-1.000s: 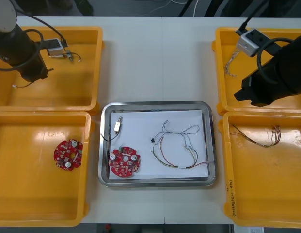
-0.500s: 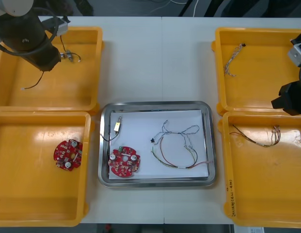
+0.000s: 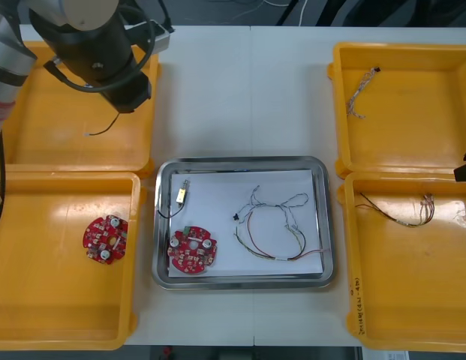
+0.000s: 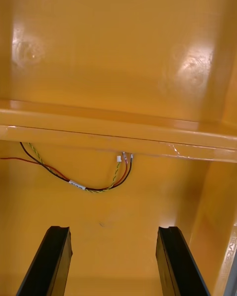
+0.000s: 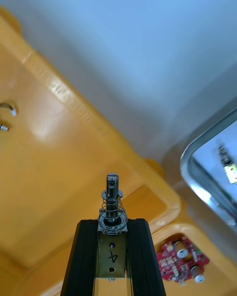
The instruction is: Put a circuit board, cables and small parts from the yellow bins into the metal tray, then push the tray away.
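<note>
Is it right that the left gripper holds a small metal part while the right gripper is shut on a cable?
Not quite: the right wrist view shows the right gripper open, the red and yellow cable lying beyond its fingers. The rest holds.

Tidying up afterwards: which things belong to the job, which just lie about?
Job: small metal part in the left pincer over the far left bin; metal tray with circuit board, cables, second part.
Lying about: spare board, twisted cable, red and yellow cable in yellow bins; right pincer open near that cable.
</note>
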You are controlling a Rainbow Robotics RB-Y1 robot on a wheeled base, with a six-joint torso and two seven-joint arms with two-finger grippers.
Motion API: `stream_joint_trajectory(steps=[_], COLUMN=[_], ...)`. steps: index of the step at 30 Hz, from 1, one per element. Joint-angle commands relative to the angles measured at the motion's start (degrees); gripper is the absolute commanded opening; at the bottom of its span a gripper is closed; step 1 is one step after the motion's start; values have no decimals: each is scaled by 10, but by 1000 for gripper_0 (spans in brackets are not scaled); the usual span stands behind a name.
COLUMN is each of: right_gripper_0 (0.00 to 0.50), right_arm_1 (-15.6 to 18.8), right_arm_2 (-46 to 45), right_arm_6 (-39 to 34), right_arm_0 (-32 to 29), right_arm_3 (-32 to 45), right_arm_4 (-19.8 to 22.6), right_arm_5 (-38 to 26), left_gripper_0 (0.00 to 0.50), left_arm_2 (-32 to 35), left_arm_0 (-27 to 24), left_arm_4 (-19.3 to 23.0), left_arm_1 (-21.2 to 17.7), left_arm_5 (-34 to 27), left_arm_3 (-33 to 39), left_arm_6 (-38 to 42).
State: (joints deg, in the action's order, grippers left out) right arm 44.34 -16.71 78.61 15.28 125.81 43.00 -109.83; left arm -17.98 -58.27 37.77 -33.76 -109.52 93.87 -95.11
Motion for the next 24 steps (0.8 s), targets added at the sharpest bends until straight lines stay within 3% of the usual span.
stream_joint_trajectory(steps=[1, 11, 24], right_gripper_0=[500, 500, 500], right_arm_1=[0, -8, -31], right_arm_2=[-39, -45, -44], right_arm_6=[-18, -20, -22], right_arm_0=[-9, -14, -39], right_arm_3=[-16, -46, -48], right_arm_4=[19, 26, 11], right_arm_5=[-2, -2, -2], left_gripper_0=[0, 0, 0], left_arm_2=[15, -43, -166], left_arm_0=[18, 48, 66], left_arm_4=[-12, -31, -34], left_arm_1=[38, 79, 106], left_arm_5=[-5, -5, -5], left_arm_3=[54, 113, 114], left_arm_6=[126, 251, 450])
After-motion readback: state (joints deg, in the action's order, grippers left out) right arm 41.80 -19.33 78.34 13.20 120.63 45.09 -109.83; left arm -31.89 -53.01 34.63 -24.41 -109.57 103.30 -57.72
